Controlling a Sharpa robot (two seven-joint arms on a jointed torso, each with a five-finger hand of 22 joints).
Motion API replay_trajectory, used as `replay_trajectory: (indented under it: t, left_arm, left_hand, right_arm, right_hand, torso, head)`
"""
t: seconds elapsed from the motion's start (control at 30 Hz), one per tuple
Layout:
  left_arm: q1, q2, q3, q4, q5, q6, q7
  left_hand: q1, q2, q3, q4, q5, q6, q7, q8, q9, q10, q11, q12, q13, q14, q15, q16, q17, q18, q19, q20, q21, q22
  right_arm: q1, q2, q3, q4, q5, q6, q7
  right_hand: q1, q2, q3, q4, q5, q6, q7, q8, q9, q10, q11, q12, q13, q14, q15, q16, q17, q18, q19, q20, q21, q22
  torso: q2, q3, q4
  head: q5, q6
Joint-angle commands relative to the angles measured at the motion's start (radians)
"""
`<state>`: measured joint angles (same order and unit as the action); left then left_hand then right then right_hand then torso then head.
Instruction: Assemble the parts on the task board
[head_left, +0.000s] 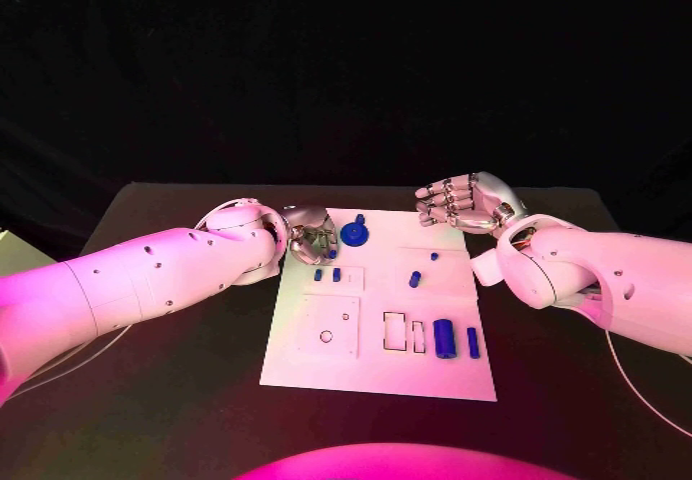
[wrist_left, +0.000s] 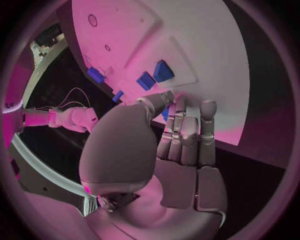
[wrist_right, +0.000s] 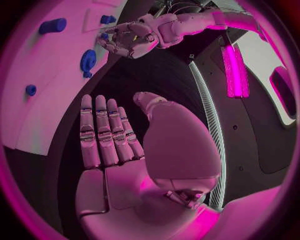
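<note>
We see the flat white task board (head_left: 378, 375) lying mid-table on the matte black table (head_left: 173, 400). Small blue parts stand on it: a round geared piece (head_left: 356, 235) near its far edge, short pegs (head_left: 327, 274) and a cylinder (head_left: 444, 339) toward its near right corner. The left hand (head_left: 306, 238) rests fingers on the board's far left corner; whether it holds anything we cannot tell. The right hand (head_left: 464, 203) hovers beyond the far right corner, fingers straight, empty.

Bare board (head_left: 433, 372) lay open nearest the robot; blue parts (head_left: 444, 338) and the left robot hand (head_left: 307, 238) crowded farther in.
</note>
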<state>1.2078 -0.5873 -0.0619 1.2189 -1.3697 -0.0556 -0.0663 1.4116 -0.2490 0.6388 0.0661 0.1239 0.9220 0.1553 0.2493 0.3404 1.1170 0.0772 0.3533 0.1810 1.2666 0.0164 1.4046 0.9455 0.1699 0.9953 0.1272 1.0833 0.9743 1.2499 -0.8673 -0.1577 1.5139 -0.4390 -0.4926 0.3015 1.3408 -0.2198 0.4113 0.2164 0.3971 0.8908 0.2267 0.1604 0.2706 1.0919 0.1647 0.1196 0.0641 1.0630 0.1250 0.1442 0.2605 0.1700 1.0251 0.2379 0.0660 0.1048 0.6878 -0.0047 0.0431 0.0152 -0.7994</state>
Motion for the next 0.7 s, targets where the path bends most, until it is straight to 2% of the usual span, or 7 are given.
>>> replay_trajectory:
  t: [0.03, 0.13, 0.53, 0.63, 0.7]
  left_arm:
    - [-0.001, -0.001, 0.001, 0.002, 0.004, -0.001, -0.002]
    - [-0.001, -0.005, 0.002, 0.0, 0.004, 0.0, -0.006]
    - [-0.001, -0.029, 0.006, -0.006, 0.012, -0.023, -0.008]
    - [-0.001, -0.043, 0.009, -0.001, 0.036, -0.044, 0.006]
    - [0.0, -0.054, 0.013, 0.004, 0.063, -0.058, 0.019]
  left_hand:
    - [0.0, -0.01, -0.003, -0.007, -0.006, -0.014, 0.001, -0.009, -0.002, 0.001, 0.006, -0.006, 0.002, -0.005, 0.005, 0.006, -0.002, -0.007, -0.005, -0.001, -0.006, 0.0]
    - [0.001, -0.012, -0.003, -0.009, -0.005, -0.045, 0.003, -0.031, -0.009, 0.002, 0.005, -0.013, 0.006, -0.007, 0.005, 0.006, -0.006, -0.007, -0.006, -0.001, -0.007, 0.0]
    - [0.003, -0.013, -0.005, -0.01, -0.004, -0.072, 0.005, -0.05, -0.016, 0.002, 0.006, -0.019, 0.011, -0.011, 0.005, 0.006, -0.014, -0.006, -0.009, -0.001, -0.01, -0.003]
    - [0.008, -0.01, -0.003, -0.013, -0.004, -0.064, 0.007, -0.047, -0.014, 0.005, 0.007, -0.019, 0.014, -0.019, 0.005, 0.002, -0.027, -0.003, -0.02, -0.001, -0.02, -0.014]
    - [0.009, -0.01, -0.003, -0.014, -0.004, -0.057, 0.008, -0.044, -0.013, 0.0, 0.009, -0.023, 0.015, -0.025, 0.007, -0.001, -0.037, -0.001, -0.029, -0.001, -0.027, -0.022]
  right_arm:
    - [-0.001, 0.0, 0.0, 0.0, -0.009, 0.006, 0.012]
    - [-0.001, -0.001, 0.0, -0.002, -0.012, 0.007, 0.009]
    - [-0.001, -0.008, 0.0, -0.017, -0.051, 0.015, -0.001]
    - [-0.001, -0.013, 0.0, -0.025, -0.099, 0.029, -0.012]
    - [-0.001, -0.016, 0.0, -0.031, -0.142, 0.042, -0.023]
  right_hand:
    - [-0.005, 0.003, -0.001, -0.005, 0.006, 0.008, 0.004, -0.006, -0.002, 0.005, 0.003, -0.005, 0.0, 0.005, 0.001, -0.005, -0.001, 0.014, 0.006, -0.002, 0.005, -0.002]
    - [-0.006, 0.0, -0.002, -0.006, 0.005, 0.005, 0.006, -0.008, -0.002, 0.002, 0.004, -0.006, -0.001, 0.003, 0.002, -0.007, -0.002, 0.014, 0.004, -0.002, 0.004, -0.003]
    - [0.001, -0.005, 0.0, -0.017, 0.0, 0.001, 0.007, -0.012, -0.004, -0.008, 0.007, -0.013, -0.001, 0.0, 0.004, -0.011, -0.005, 0.014, 0.001, 0.0, 0.004, -0.01]
    - [0.019, -0.008, 0.009, -0.039, -0.017, 0.008, -0.001, -0.009, -0.002, -0.008, 0.001, -0.014, 0.0, 0.022, -0.003, -0.003, -0.003, 0.016, 0.017, -0.005, 0.012, -0.012]
    - [0.035, -0.009, 0.017, -0.056, -0.031, 0.015, -0.008, -0.007, -0.001, -0.002, -0.006, -0.013, 0.0, 0.059, -0.016, 0.015, 0.005, 0.016, 0.05, -0.019, 0.03, -0.008]
  torso:
    - [0.0, 0.0002, -0.0004]
    - [0.0, 0.0, -0.0006]
    - [-0.001, -0.0004, -0.0006]
    - [-0.001, -0.0003, -0.0005]
    - [-0.001, -0.0002, -0.0007]
  head:
    - [0.0, 0.0]
    - [0.0, 0.001]
    - [-0.001, 0.003]
    - [-0.002, 0.005]
    - [-0.003, 0.007]
